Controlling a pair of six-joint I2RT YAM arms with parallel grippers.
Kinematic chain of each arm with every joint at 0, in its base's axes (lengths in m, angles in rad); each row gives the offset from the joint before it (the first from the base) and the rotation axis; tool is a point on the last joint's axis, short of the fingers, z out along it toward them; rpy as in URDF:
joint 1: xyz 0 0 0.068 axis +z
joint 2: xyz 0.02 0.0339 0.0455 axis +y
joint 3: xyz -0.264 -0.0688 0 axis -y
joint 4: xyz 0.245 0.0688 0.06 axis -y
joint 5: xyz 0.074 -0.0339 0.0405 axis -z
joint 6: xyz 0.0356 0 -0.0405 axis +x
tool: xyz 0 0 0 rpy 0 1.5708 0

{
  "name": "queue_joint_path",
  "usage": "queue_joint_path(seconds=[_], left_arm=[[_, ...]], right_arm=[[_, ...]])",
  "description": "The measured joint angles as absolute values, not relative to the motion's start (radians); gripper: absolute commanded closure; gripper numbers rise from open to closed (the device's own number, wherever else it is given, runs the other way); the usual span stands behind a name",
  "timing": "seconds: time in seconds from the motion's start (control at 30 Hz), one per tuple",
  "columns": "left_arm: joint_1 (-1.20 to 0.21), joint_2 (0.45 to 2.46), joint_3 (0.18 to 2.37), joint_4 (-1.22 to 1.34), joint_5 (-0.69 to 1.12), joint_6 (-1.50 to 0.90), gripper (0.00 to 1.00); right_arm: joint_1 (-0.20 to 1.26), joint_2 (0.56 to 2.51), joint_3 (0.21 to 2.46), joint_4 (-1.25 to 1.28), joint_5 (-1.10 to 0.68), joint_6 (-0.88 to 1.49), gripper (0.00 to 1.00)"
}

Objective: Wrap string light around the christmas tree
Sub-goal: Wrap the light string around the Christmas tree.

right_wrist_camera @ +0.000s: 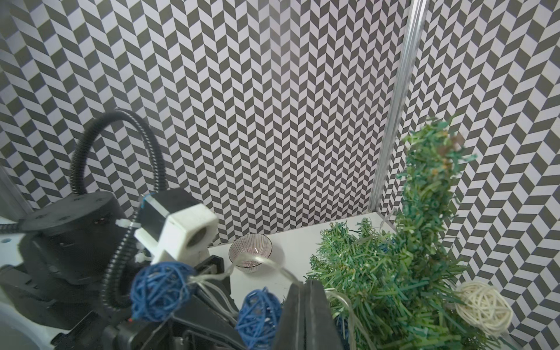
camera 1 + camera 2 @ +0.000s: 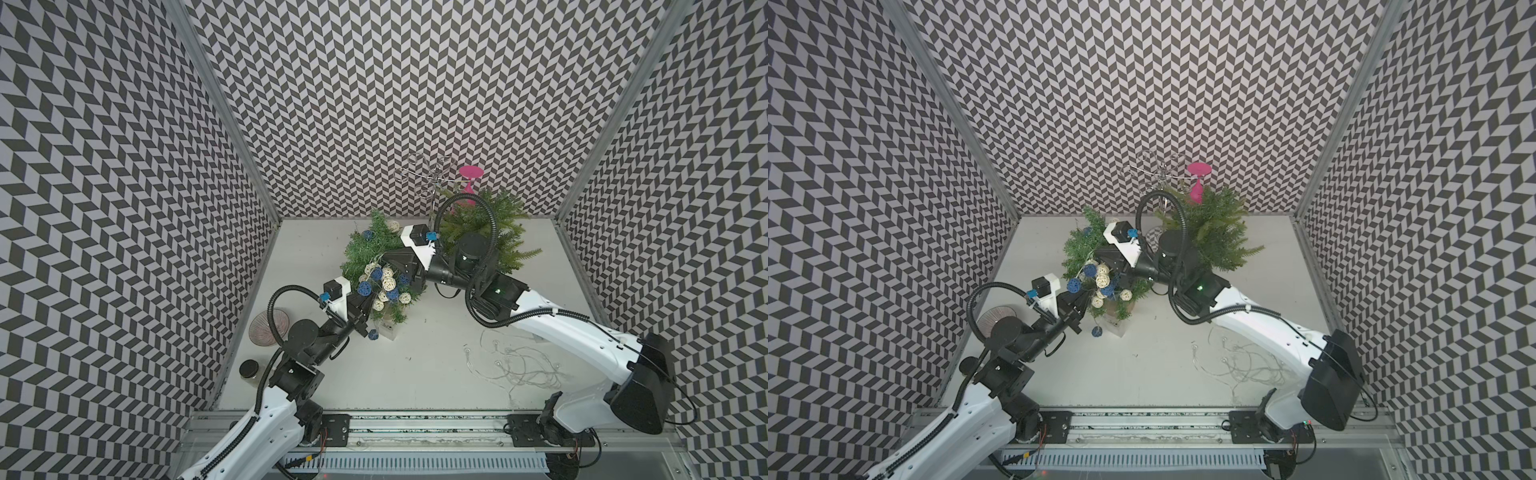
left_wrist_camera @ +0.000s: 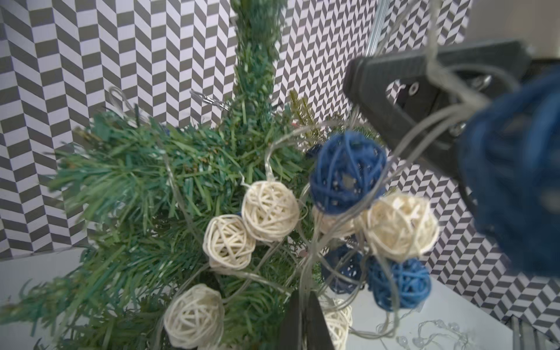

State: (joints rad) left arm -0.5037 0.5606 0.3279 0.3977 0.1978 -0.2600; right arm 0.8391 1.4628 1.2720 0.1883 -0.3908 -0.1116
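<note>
Left edge: a black-lidded jar and a striped bowl stand close against the left wall, the bowl partly hidden behind the left arm; little free room on that side; the left gripper reaches the near side of the christmas tree; the left wrist view shows its jaws closed, tips together, with clear wire of the string light pinched between them; the tree stands left of centre, toward the back of the table, on a clear base; the light's white and blue woven balls are bunched low on the tree's near side, one blue ball down beside the base; the right gripper extends in from the right to the same bunch; its jaws are shut, and the right wrist view shows the clear wire running into the closed tips; the two grippers are near each other, the bunch between them; right of the tree a fern-like plant crowds the right arm's wrist; a wire rack and a pink stand stand at the back wall; a loose tangle of clear wire lies front right, near the right arm; the front centre of the table, up to the front rail, is bare
</note>
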Motion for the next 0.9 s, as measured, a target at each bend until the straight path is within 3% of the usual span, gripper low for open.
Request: queue_joint_path(seconds=[0.2, 0.37, 0.9], left_arm=[[-0.504, 0.363, 0.332, 0.3, 0.145, -0.272, 1.0], [-0.504, 0.317, 0.367, 0.237, 0.115, -0.282, 1.0], [-0.495, 0.724, 0.702, 0.203, 0.042, -0.202, 1.0]], right_arm=[[0.836, 1.458, 1.259, 0.191, -0.362, -0.11, 1.0], [0.834, 1.454, 1.257, 0.196, -0.336, -0.1, 1.0], [0.743, 1.444, 1.308, 0.258, -0.255, 0.049, 0.96]])
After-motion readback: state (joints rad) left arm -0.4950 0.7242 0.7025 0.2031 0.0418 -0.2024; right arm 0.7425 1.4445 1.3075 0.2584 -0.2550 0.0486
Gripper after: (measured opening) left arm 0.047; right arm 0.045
